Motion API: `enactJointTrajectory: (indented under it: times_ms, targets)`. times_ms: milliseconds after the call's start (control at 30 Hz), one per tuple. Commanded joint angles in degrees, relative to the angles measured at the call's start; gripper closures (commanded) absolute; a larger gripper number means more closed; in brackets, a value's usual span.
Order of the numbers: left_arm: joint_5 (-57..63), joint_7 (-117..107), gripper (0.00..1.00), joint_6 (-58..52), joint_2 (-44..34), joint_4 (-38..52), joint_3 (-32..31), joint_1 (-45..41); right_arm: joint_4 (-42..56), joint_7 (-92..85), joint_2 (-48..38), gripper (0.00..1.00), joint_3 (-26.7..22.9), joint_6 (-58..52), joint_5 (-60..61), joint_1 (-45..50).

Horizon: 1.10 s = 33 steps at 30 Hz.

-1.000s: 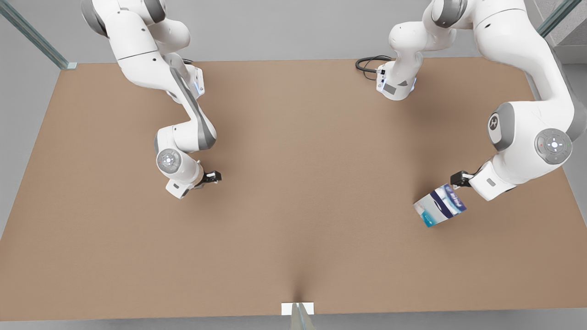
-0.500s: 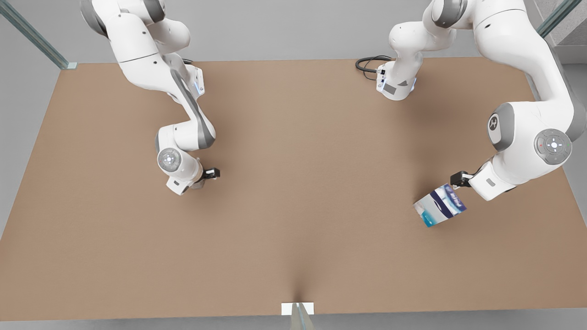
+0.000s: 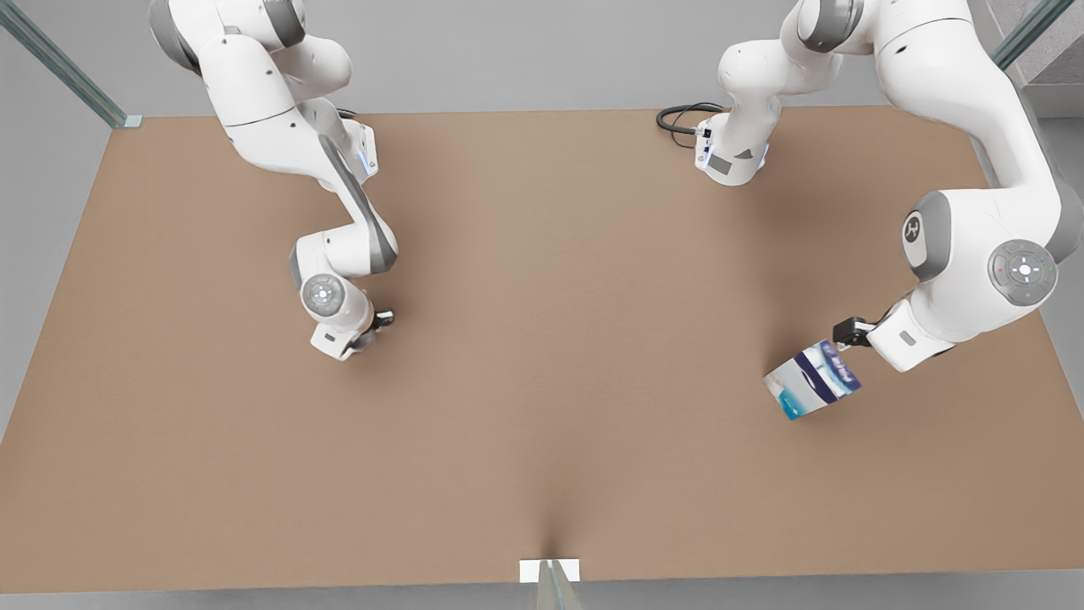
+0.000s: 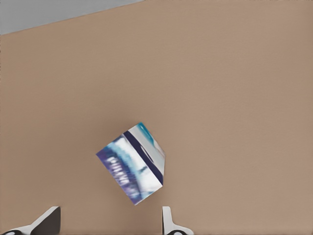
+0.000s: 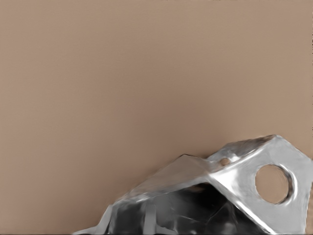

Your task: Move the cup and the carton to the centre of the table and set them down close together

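Brown and bare through its middle, the desk carried nothing at its centre; neither thing had arrived there. At the front view's right the carton sat tilted, just beside the left end effector, whose fingers stood apart behind it — released, gripping nothing. At the front view's left the right end effector was low over the desk; the cup lay close under its wrist camera, but whether it was clenched I cannot tell. Both lifts and both placements looked undone.
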Motion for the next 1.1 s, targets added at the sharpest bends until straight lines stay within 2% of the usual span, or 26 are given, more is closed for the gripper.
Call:
enactJointTrajectory:
  times_ms: [0, 333, 533, 667, 800, 900, 1067]
  targets:
    - [0.0, 0.0, 0.0, 0.0, 0.0, 0.07, 0.0, 0.07, 0.0, 0.03, 0.03, 0.79, 0.0, -0.01, -0.06, 0.0]
    - [0.0, 0.0, 0.0, -0.09, -0.09, 0.07, 0.0, -0.02, 0.97, 0.12, -1.47, 0.79, 0.09, -1.59, -0.06, 0.0]
    - [0.0, 0.0, 0.0, -0.18, -0.27, 0.07, 0.09, -0.02, 6.68, 0.73, -1.82, 0.79, 0.26, -5.02, 1.08, 1.85]
    - [0.0, 0.0, 0.0, 0.0, -0.18, 0.07, 0.09, -0.02, 13.0, 1.61, 0.55, 0.79, 1.32, -6.42, 2.13, 2.29]
    - [0.0, -0.09, 0.0, 0.0, -0.09, 0.07, 0.09, -0.02, 22.76, 5.39, 4.94, 0.79, 1.23, -10.2, 7.32, 6.94]
    - [0.0, 0.0, 0.0, 0.09, -0.09, 0.07, 0.09, -0.02, 33.21, 8.73, 8.98, 0.79, 1.14, -17.14, 9.78, 10.19]
    - [-0.08, -0.09, 0.0, 0.18, 0.0, 0.07, 0.09, 0.07, 43.94, 12.5, 17.16, 0.79, 0.7, -17.5, 11.54, 15.02]
